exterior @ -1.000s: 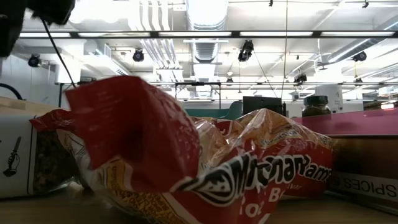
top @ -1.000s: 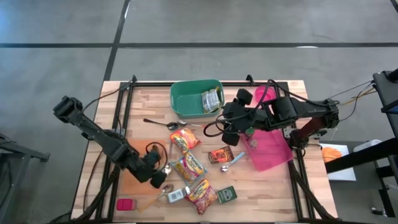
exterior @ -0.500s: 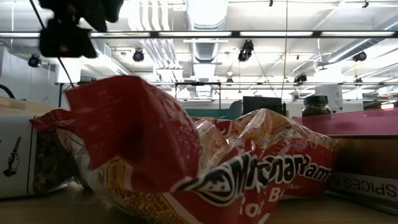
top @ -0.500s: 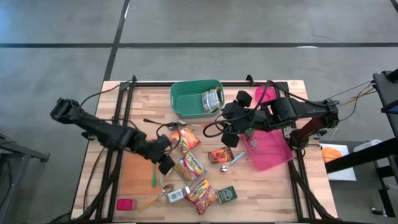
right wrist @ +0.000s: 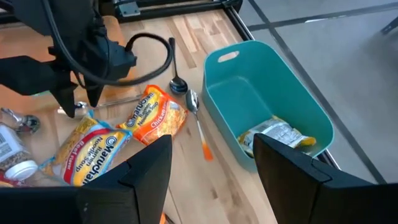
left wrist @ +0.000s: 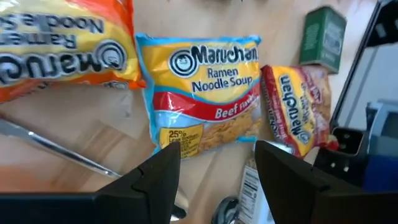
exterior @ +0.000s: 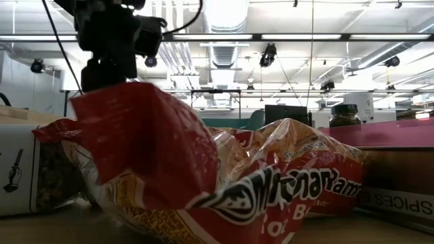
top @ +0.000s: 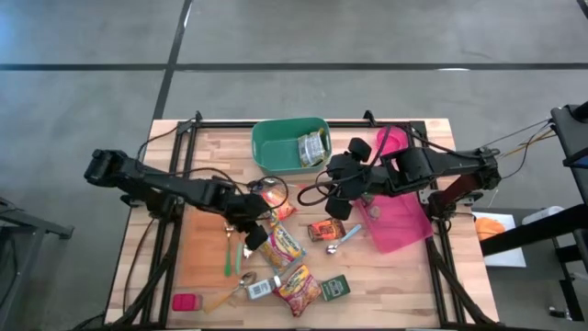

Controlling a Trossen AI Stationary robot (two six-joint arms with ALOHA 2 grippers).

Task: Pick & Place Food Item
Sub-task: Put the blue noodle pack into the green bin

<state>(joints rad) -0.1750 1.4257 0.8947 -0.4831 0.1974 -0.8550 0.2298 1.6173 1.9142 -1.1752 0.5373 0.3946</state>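
Three ramen packets lie flat on the wooden table: an orange one [top: 273, 199], a beef one with a yellow and blue front [left wrist: 200, 93] in the middle, and a red one [top: 299, 287] nearest the front edge. My left gripper [left wrist: 217, 180] hovers part open well above the table, by the beef packet's left edge, without touching it. My right gripper [right wrist: 214, 180] hangs part open higher up, between the green bin [top: 276, 156] and the pink bin [top: 404, 230]. The green bin holds one packet [right wrist: 277, 134].
Spoons [top: 234, 181], a green utensil [top: 228, 255], a small orange box [top: 326, 228], a green spice box [top: 335, 287], a jar [top: 259, 288] and a pink item [top: 184, 302] lie around the packets. In the low view the red packet [exterior: 203, 176] fills the foreground.
My left gripper has swung from the near-left part of the table toward the right and a little toward the far edge. It now hovers by the left edge of the beef ramen packet, its wrist rolled on the way. It has stayed part open.
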